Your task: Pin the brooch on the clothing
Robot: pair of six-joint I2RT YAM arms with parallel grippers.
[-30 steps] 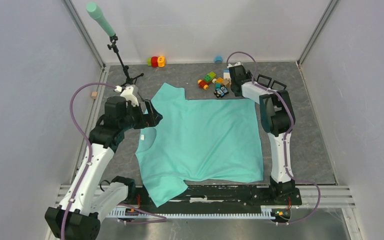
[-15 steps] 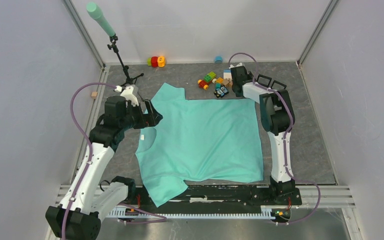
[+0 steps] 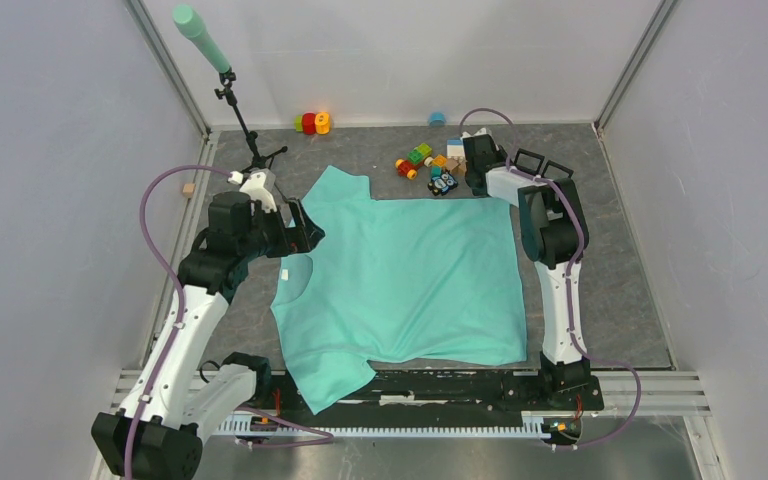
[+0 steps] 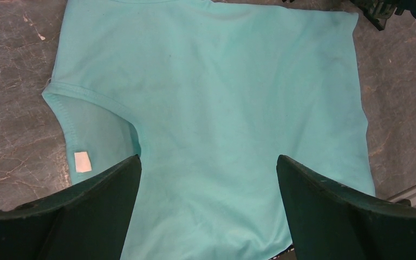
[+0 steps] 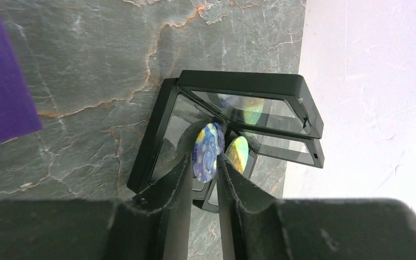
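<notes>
Grey marbled tabletop (image 3: 620,250) from above: mint T-shirt (image 3: 410,270) spread flat, mid-frame. Left wrist view: left gripper (image 4: 208,168), jaws wide apart above the T-shirt. Right wrist view: right gripper (image 5: 206,158) closes on a round blue-yellow brooch (image 5: 208,145), centre frame, against black frames (image 5: 249,86).

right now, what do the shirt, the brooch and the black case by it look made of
The shirt: soft matte knit, probably cotton; stitched hems, gentle wrinkles. The brooch: hard glossy disc with a blue swirled print, maybe enamel or coated metal. The case: seemingly rigid black plastic frame, clear shiny windows showing reflections.
</notes>
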